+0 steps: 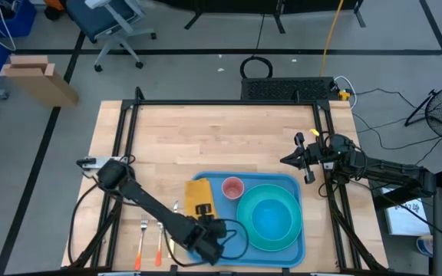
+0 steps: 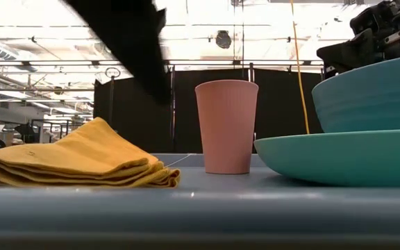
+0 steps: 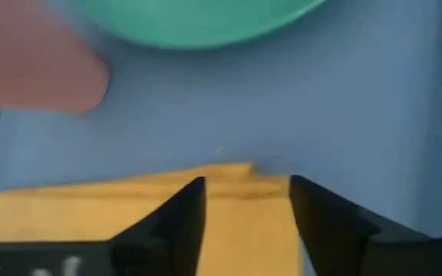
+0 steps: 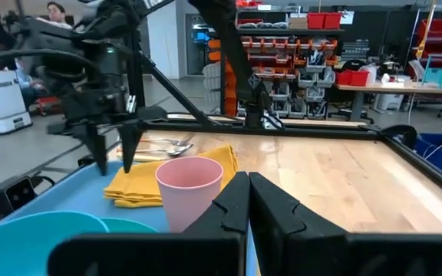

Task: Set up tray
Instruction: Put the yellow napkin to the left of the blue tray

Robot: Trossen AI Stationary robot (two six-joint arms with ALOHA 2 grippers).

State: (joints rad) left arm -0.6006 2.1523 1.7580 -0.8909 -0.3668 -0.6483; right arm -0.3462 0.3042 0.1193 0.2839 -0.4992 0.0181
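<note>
The blue tray (image 1: 294, 184) lies flat at the table's near side. On it rest a folded yellow napkin (image 1: 199, 198), an upright pink cup (image 1: 232, 187) and a turquoise plate (image 1: 244, 207) carrying a blue bowl (image 1: 273, 220). My left gripper (image 1: 206, 226) is open and points down over the napkin's near edge (image 3: 236, 172), with a finger on either side of it. In the low view the left arm (image 2: 137, 48) ends above the napkin (image 2: 75, 160), clear of it. My right gripper (image 1: 284, 160) is shut and empty, hovering beyond the tray's far right corner.
A fork (image 1: 142, 244) and another orange-handled utensil (image 1: 159, 244) lie on the wooden table left of the tray, with a third piece (image 1: 175, 207) near the napkin. Black frame rails (image 1: 129, 130) run along the table's sides. Bare wood (image 1: 221, 138) stretches toward the far edge.
</note>
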